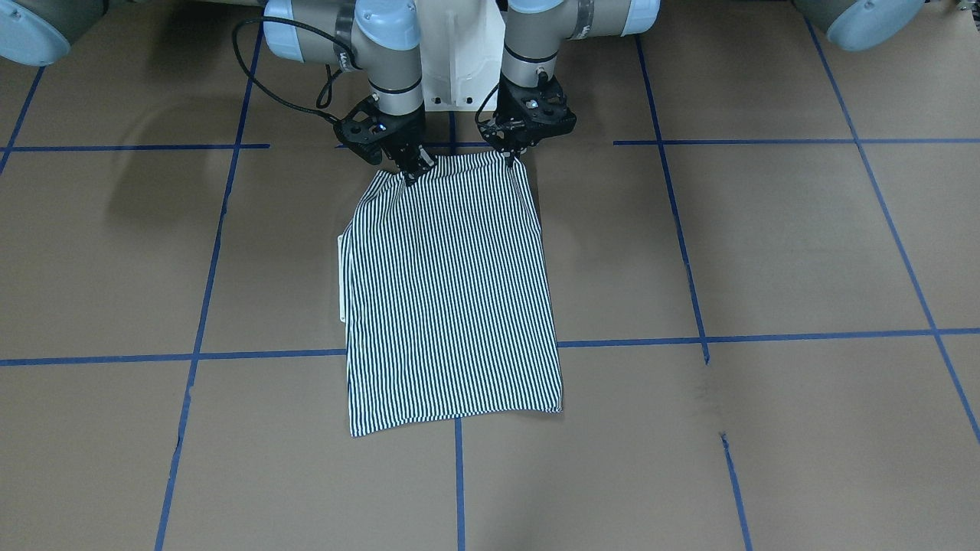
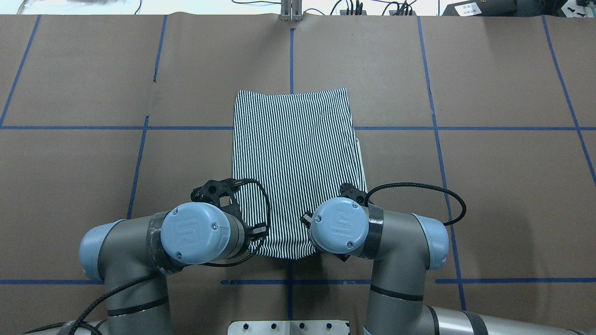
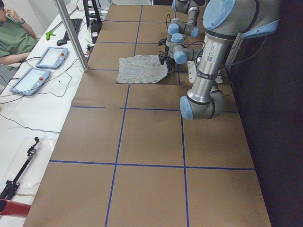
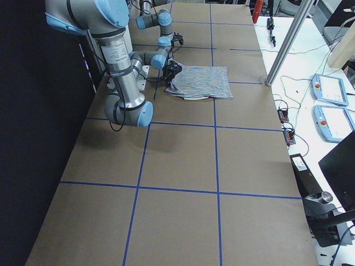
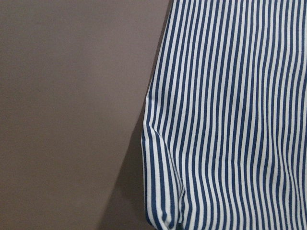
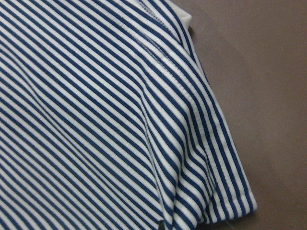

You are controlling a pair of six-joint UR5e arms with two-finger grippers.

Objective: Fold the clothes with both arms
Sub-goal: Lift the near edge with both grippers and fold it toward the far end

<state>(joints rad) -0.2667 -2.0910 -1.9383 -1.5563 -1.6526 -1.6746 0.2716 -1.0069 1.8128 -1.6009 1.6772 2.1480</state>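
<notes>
Trouble could start at the two corners nearest the base (image 1: 459,53). Your left gripper (image 1: 511,157) and right gripper (image 1: 411,167) each look pinched tight on one corner of the striped shirt (image 1: 452,298). The rest of it lies flat, stretching away from the base. If you lift one gripper faster, a corner may slip out and the shirt would drop crooked. The thin cloth may also sag between the grippers and bunch up.

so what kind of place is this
Probably a robotics lab, not a home: a brown table gridded with blue tape, the left gripper and right gripper pinching a striped shirt, and teach pendants on a side bench.
</notes>
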